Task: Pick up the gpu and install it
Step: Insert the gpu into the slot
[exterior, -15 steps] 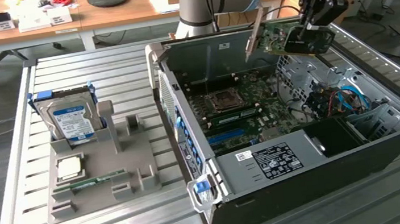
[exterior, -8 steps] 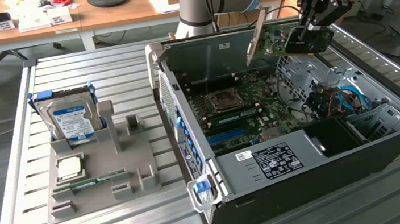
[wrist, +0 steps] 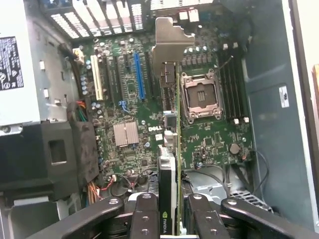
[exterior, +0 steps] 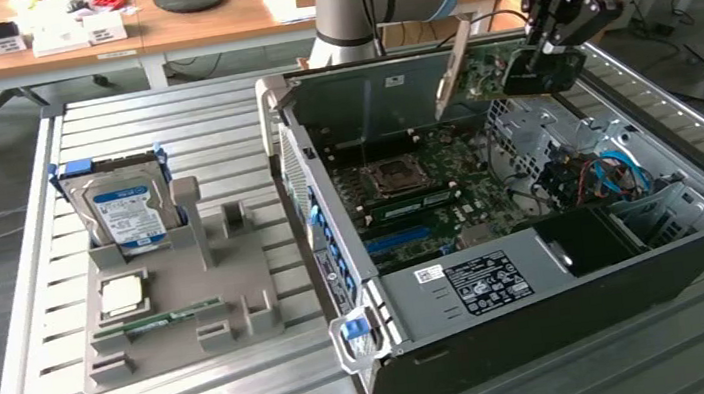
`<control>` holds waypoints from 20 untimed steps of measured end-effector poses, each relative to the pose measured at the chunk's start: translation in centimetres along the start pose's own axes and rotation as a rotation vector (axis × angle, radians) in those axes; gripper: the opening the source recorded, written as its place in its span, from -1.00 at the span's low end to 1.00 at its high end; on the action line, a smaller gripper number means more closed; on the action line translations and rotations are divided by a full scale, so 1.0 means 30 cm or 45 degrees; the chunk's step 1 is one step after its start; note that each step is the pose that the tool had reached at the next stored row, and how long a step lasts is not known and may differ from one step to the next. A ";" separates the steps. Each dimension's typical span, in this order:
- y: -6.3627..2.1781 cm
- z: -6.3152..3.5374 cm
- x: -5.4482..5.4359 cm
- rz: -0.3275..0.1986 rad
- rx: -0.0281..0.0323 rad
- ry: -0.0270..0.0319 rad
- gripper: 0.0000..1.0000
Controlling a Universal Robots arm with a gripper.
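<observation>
Claw: your gripper (exterior: pixel 538 68) has its jaws drawn partway in and clamped on the gpu (exterior: pixel 484 68), one finger on each face of the card.
Gpu position: it hangs in the air above the open computer case (exterior: pixel 542 315), over the far end as the exterior view shows it, touching nothing but the fingers.
Orientation: you hold the card on edge, board upright. I judge this is so its connector edge faces down at the motherboard (wrist: pixel 129 114).
Bracket: the silver bracket (wrist: pixel 172 40) leads at the card's free end and points toward the case's vented wall, which is likely where it has to sit.
Slots: the blue slot (wrist: pixel 139 74) and its neighbours lie just beside the card's line, not yet under it.
Grip choice: holding the end away from the bracket keeps the connector edge and bracket clear.
Parts tray: the hard drive (exterior: pixel 125 210) stands in the grey tray (exterior: pixel 244 301), well apart from the case.
</observation>
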State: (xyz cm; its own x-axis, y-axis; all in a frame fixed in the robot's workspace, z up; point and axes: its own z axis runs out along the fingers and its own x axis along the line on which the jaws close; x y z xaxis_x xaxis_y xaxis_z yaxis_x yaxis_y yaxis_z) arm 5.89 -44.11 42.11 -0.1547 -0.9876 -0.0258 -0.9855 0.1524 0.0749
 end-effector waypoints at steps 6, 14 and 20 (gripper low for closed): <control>0.000 0.004 0.000 -0.044 0.0337 -0.0016 -0.46; 0.007 0.012 0.002 -0.080 0.0735 -0.0066 -0.46; 0.020 0.019 0.004 -0.101 0.0802 -0.0092 -0.46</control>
State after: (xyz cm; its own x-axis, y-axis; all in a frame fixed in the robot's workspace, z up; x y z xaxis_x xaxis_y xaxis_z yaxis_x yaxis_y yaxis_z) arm 5.25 -44.11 41.59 -0.0759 -0.9964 -0.0364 -0.9971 0.0756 0.0095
